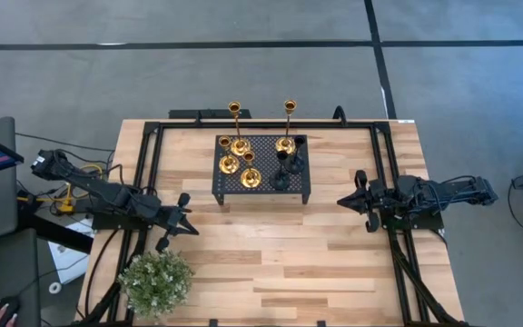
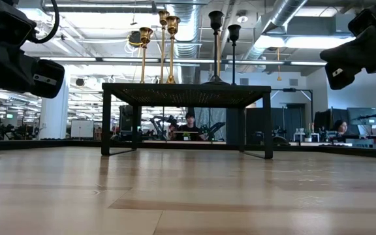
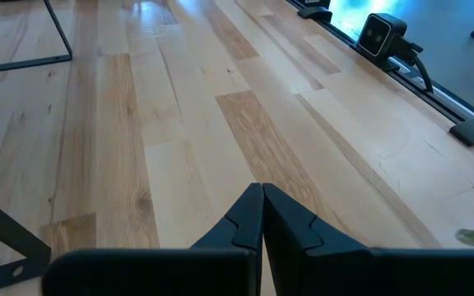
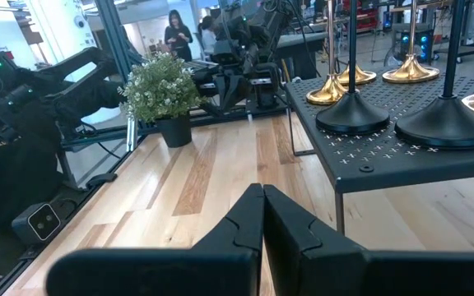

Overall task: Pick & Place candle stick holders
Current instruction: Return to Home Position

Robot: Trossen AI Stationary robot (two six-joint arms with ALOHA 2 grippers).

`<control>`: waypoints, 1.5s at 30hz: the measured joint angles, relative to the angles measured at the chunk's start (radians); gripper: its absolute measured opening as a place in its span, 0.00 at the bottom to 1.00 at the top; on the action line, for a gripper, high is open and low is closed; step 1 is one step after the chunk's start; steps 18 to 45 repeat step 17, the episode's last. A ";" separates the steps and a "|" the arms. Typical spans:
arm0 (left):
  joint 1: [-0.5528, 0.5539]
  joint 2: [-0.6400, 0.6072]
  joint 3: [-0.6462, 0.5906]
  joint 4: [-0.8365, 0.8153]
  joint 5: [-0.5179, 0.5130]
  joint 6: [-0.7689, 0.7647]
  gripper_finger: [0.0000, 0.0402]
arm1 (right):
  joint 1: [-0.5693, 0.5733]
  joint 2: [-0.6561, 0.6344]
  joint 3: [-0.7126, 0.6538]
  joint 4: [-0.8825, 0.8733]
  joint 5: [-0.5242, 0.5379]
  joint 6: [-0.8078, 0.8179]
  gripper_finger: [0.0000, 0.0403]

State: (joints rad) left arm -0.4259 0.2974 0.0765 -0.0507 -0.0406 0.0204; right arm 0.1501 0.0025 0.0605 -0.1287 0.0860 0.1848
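Note:
Several candle stick holders stand by their round bases on the top of a black perforated stand [image 1: 261,169] at the table's far middle. Two tall gold ones [image 1: 234,111] [image 1: 290,108] stand at its far side, two short gold ones [image 1: 229,164] [image 1: 251,177] at its left, and two black ones [image 1: 281,180] [image 1: 291,163] at its right. My left gripper [image 1: 189,227] is shut and empty over the table, left of and nearer than the stand. My right gripper [image 1: 345,200] is shut and empty to the stand's right. The right wrist view shows black bases [image 4: 352,111] and gold bases [image 4: 336,89].
A green potted plant [image 1: 155,280] stands at the table's near left corner; it also shows in the right wrist view [image 4: 161,89]. Black frame rails [image 1: 148,173] run along the table's sides. Bare wood [image 1: 280,263] lies between the stand and the near edge. People show in the room behind.

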 joint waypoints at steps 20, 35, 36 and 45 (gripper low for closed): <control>0.000 0.000 0.000 0.008 0.000 0.000 0.02 | 0.000 0.000 0.000 0.000 0.000 0.000 0.00; 0.000 0.000 0.000 0.008 0.000 0.000 0.02 | 0.000 0.000 0.000 0.000 0.000 0.000 0.00; 0.000 0.000 0.000 0.008 0.000 0.000 0.02 | 0.000 0.000 0.000 0.000 0.000 0.000 0.00; 0.000 0.000 0.000 0.008 0.000 0.000 0.02 | 0.000 0.000 0.000 0.000 0.000 0.000 0.00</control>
